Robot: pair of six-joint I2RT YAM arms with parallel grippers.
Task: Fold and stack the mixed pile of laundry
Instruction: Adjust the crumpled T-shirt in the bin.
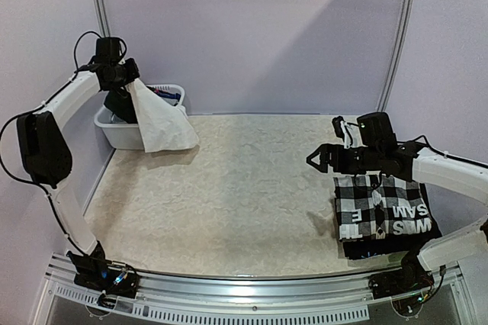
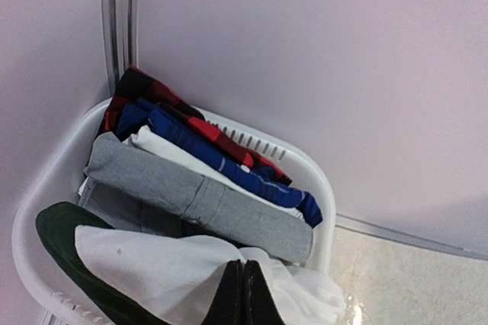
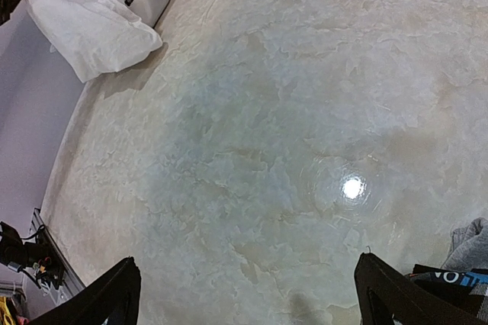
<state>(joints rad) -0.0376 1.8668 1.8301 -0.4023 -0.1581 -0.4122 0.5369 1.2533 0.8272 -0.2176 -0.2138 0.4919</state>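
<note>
Pale marbled worktop (image 1: 244,188). At ten o'clock, left fingers (image 2: 232,294) pinch a white cloth (image 1: 162,123) hanging over the basket (image 1: 114,133); at three o'clock, right fingers (image 3: 389,291) gape wide near the checkered shirt (image 1: 377,203).

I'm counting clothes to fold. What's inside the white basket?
A red-and-black garment, a blue one, a grey one, a dark green one, and a white cloth that the left tool grips. Anything under them is covered.
</note>
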